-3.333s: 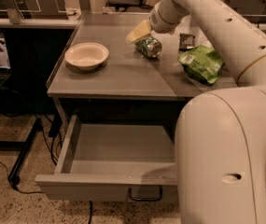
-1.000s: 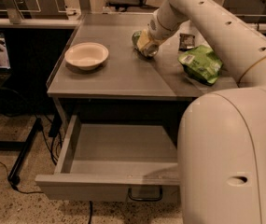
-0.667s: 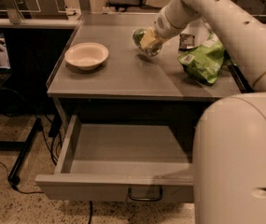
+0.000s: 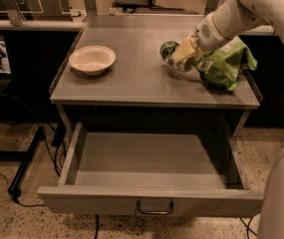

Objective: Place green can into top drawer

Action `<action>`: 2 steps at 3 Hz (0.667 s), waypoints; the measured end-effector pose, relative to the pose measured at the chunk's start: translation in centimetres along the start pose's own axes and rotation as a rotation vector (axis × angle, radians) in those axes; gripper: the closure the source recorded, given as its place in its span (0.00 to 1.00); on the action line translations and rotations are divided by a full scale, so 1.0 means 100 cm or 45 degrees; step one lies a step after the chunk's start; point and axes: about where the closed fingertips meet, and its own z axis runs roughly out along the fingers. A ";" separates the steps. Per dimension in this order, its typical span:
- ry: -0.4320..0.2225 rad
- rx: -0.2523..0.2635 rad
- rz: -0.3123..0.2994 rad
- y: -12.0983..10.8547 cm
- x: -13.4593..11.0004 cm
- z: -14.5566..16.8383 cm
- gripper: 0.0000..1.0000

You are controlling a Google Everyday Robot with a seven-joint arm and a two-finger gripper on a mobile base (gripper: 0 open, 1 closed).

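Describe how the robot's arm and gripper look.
The arm is a smooth, rounded white shell with a round dotted patch near the wrist. The gripper, at the green can above the table, has pale yellow fingers. No cables show.

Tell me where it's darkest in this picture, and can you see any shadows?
Camera view: the light is dim and yellowish. It is darkest in the gap under the table, behind the open drawer. The bowl throws a soft shadow on the tabletop. The gripper, above the table's right side beside the chip bag, holds the can, with a faint shadow beneath it.
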 end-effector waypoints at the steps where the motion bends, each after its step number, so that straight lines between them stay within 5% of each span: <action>1: -0.004 -0.040 0.100 0.011 0.030 -0.019 1.00; 2: -0.051 -0.076 0.242 0.028 0.060 -0.035 1.00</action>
